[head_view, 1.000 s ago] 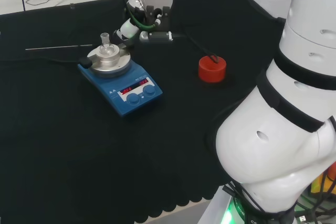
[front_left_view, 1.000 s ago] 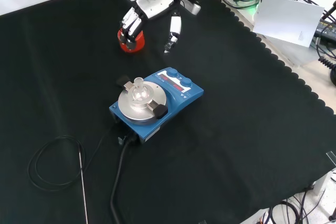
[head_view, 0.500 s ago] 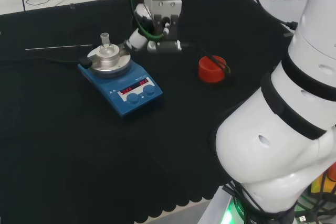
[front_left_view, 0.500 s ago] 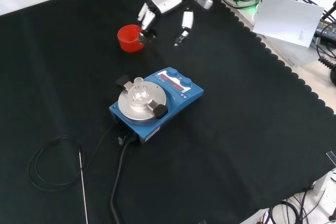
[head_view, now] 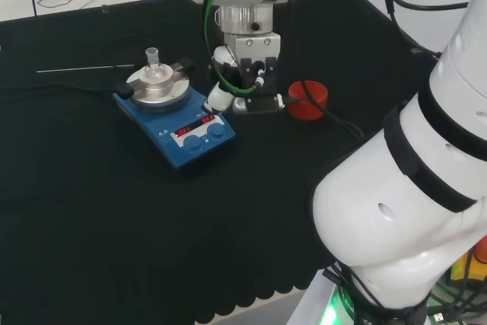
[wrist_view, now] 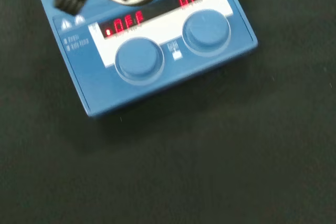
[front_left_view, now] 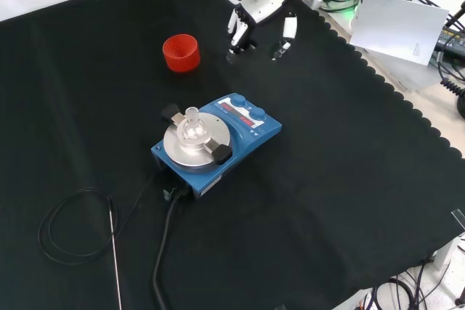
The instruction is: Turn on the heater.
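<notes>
We hover our hand [front_left_view: 258,5], fingers relaxed and empty, beyond the heater [front_left_view: 218,144]; next we must descend onto a knob [wrist_view: 138,59].

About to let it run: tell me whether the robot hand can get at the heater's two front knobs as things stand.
Probably yes. The robot hand hangs above the cloth on the knob side of the heater, fingers relaxed and holding nothing. Bare cloth lies between them; the red ring sits off to the side, and the knobs face the wrist camera uncovered.

Heater [front_left_view: 218,141]: seemingly brushed-metal plate, matt cloth [front_left_view: 334,201]
</notes>
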Robot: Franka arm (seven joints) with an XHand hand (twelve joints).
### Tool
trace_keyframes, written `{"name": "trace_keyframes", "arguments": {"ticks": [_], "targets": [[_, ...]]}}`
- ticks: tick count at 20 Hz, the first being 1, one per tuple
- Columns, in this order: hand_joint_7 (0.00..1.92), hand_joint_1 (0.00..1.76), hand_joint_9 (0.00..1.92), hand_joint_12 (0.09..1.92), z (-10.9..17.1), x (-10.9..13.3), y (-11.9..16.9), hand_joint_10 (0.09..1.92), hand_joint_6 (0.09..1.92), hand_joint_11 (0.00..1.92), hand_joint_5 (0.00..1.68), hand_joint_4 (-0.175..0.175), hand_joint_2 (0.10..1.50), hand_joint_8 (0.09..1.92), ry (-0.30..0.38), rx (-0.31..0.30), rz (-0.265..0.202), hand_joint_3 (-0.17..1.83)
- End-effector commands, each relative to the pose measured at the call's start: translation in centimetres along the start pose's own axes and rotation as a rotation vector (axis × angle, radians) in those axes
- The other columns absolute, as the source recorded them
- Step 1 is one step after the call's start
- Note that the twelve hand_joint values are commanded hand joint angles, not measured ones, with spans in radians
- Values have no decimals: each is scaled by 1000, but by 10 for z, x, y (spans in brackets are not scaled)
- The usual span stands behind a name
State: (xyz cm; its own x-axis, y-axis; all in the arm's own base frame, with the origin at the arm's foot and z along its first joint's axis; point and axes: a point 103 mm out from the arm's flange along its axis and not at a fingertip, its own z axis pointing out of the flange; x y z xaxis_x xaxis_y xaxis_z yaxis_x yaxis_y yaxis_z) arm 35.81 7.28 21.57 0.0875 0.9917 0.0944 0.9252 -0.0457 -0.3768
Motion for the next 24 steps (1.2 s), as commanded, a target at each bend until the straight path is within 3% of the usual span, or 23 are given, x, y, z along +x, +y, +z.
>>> {"name": "trace_keyframes", "arguments": {"ticks": [1, 5, 11, 18, 24], "targets": [[1175, 1024, 1379, 986, 10, 0, -7, 793, 325, 1111, 432, -77, 705, 1028, -51, 51, -4, 648], [1376, 1141, 1538, 830, 13, 6, -7, 1077, 483, 1438, 476, -105, 748, 1227, -65, 72, -14, 642], [1462, 1351, 1603, 1139, 22, 21, 0, 1323, 739, 1258, 369, -83, 749, 1447, -94, 184, -48, 804], [1476, 1378, 1610, 1208, 36, 32, 6, 1355, 740, 1229, 266, -60, 727, 1481, -98, 260, -73, 881], [1478, 1386, 1609, 1235, 46, 43, 5, 1365, 703, 1218, 244, -52, 714, 1490, -107, 289, -93, 917]]}}
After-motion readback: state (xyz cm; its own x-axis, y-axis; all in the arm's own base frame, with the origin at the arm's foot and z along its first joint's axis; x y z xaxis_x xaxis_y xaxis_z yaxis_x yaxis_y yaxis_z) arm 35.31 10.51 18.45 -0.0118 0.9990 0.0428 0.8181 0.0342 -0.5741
